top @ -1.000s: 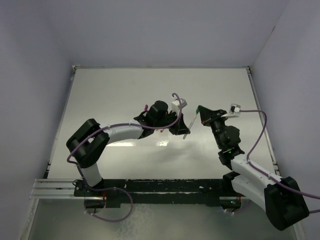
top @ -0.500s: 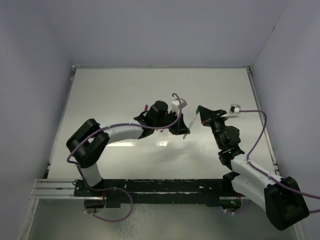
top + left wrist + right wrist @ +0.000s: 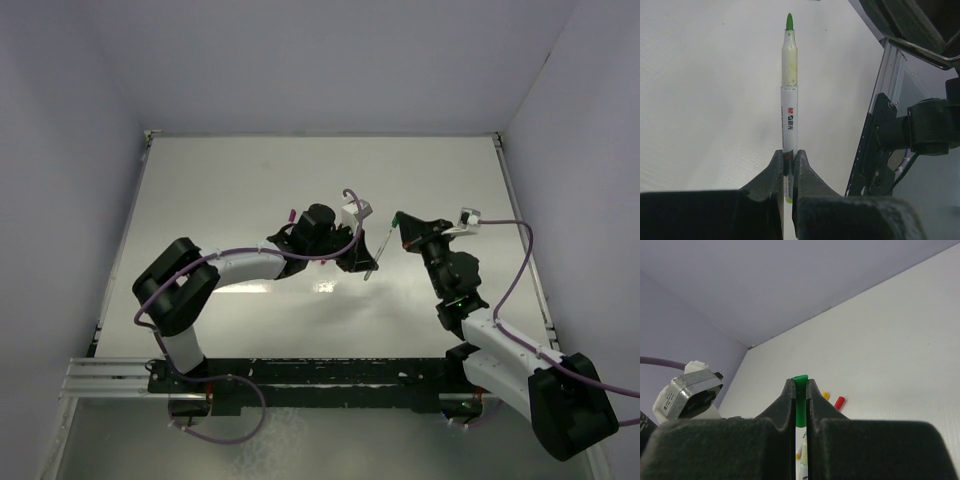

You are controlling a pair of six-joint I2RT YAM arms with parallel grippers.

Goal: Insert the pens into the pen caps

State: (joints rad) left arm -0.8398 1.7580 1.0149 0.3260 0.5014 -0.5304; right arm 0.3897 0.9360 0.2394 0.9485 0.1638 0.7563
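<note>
My left pincer (image 3: 789,159) is pinching the green-tipped pen (image 3: 789,95) at the bottom centre of its view. My right pincer (image 3: 799,386) is squeezing the green cap (image 3: 800,407), bottom centre too.

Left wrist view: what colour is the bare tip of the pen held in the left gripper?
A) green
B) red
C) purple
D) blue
A: the pen clamped in the left gripper shows green at its uncapped end, while the right gripper pinches a green cap.
</note>
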